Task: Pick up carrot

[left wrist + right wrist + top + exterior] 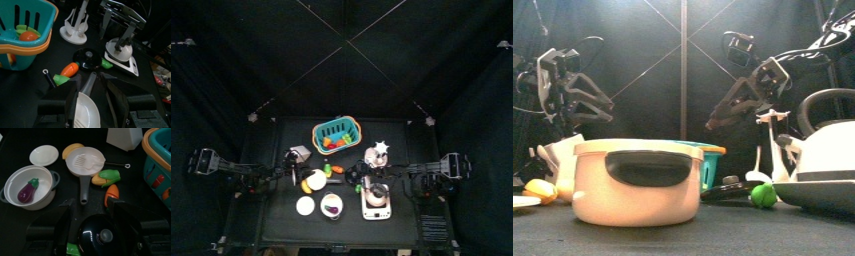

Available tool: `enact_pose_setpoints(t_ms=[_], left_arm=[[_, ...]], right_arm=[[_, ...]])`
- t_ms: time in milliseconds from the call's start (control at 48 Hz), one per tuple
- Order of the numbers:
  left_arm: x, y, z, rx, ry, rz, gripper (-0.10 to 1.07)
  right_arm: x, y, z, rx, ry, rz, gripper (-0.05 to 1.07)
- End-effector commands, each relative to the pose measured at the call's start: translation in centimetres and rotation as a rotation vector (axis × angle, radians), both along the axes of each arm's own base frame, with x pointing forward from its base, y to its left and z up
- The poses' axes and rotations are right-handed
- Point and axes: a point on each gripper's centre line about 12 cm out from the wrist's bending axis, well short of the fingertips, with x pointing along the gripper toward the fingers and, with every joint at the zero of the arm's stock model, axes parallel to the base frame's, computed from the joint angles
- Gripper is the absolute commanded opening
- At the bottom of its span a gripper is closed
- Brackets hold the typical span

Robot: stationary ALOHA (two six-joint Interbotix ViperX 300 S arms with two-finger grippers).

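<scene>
The carrot (69,69) is small and orange with a green leafy end. It lies on the table between the teal basket (27,47) and a black lid (87,54), beside the handle of a white pan (83,107). It also shows in the right wrist view (111,194) and in the top view (333,170). My left gripper (87,102) is open above the white pan, a little short of the carrot. My right gripper (93,220) is open above the black lid (100,234), with the carrot just beyond its jaws. In the front view the carrot is hidden behind the pot.
A cream pot (27,190) holds a purple eggplant. A yellow fruit (72,149) and a white plate (43,154) lie beyond the pan. A white kettle (823,150) stands at the front right, with a green lime (763,195) beside it. The basket holds more toy food.
</scene>
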Motion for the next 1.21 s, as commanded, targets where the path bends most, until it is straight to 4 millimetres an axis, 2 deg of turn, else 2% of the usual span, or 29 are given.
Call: enact_pose_setpoints(t_ms=[0, 167, 292, 479, 646, 792, 938, 1104, 1188], left_arm=[[0.5, -0.1, 0.8, 0.009, -0.026, -0.006, 0.78], [0.6, -0.7, 0.8, 0.026, -0.025, -0.042, 0.78], [0.7, -1.9, 0.8, 0.081, -0.024, -0.130, 0.78], [0.7, -3.1, 0.8, 0.116, -0.022, -0.207, 0.78], [0.6, -3.5, 0.1, 0.102, 0.043, -0.228, 0.78], [0.7, -3.4, 0.2, 0.089, 0.044, -0.216, 0.78], [0.8, -3.4, 0.3, 0.086, 0.044, -0.214, 0.78], [0.8, -3.3, 0.3, 0.082, 0.044, -0.211, 0.78], [0.8, -3.3, 0.2, 0.082, 0.045, -0.211, 0.78]], right_arm=[[0.6, -0.3, 1.5, -0.004, -0.042, -0.008, 0.88], [2.1, -1.6, 1.1, -0.008, -0.012, -0.046, 0.88], [4.7, -3.1, -1.7, 0.028, 0.054, -0.095, 0.88], [7.0, -4.2, -3.9, 0.015, 0.152, -0.131, 0.89], [7.2, -4.5, -5.5, -0.002, 0.246, -0.154, 0.89], [6.8, -4.8, -6.8, -0.001, 0.299, -0.171, 0.89], [7.4, -5.0, -8.0, -0.002, 0.322, -0.169, 0.88], [8.3, -5.1, -8.4, -0.017, 0.327, -0.160, 0.86], [8.3, -5.1, -8.5, -0.028, 0.339, -0.159, 0.81]])
